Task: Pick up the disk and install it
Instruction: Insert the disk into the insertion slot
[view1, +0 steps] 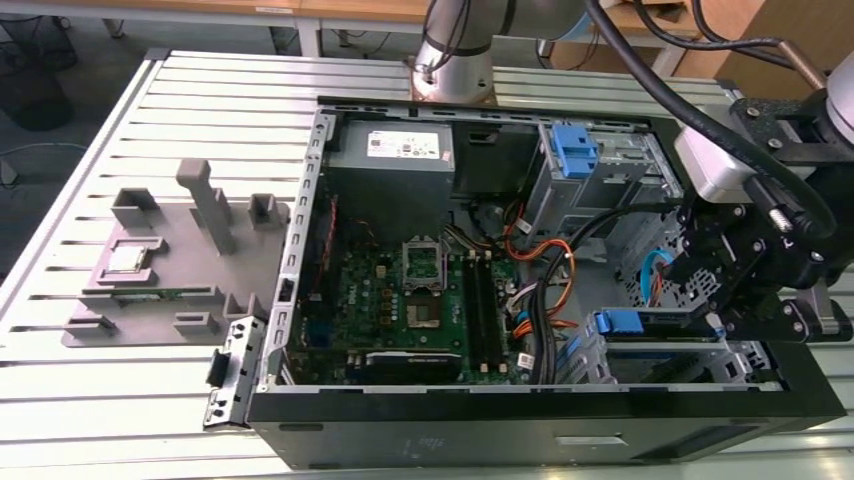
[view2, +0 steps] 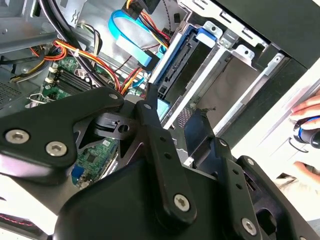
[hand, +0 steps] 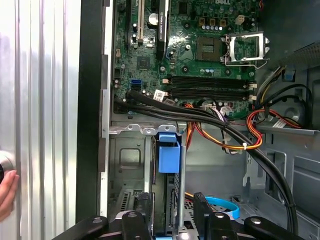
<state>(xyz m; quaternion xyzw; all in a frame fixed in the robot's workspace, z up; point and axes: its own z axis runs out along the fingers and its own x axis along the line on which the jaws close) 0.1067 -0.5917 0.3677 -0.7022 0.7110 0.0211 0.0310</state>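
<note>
Colour record: open computer case.
Disk (hand: 168, 156) handle blue; motherboard (view1: 400, 290) green; case (view1: 534, 430) black; cables (hand: 229, 145) orange, yellow, black; table (view1: 107, 400) silver, ridged; fixture (view1: 174, 250) grey.

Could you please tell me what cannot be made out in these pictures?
- The disk: in the first wrist view, the drive bay walls hide all but its blue handle end.
- How deep it sits: in the exterior view, the gripper partly covers the bay.
- A person's hand: cut off by the second wrist view's edge.
</note>
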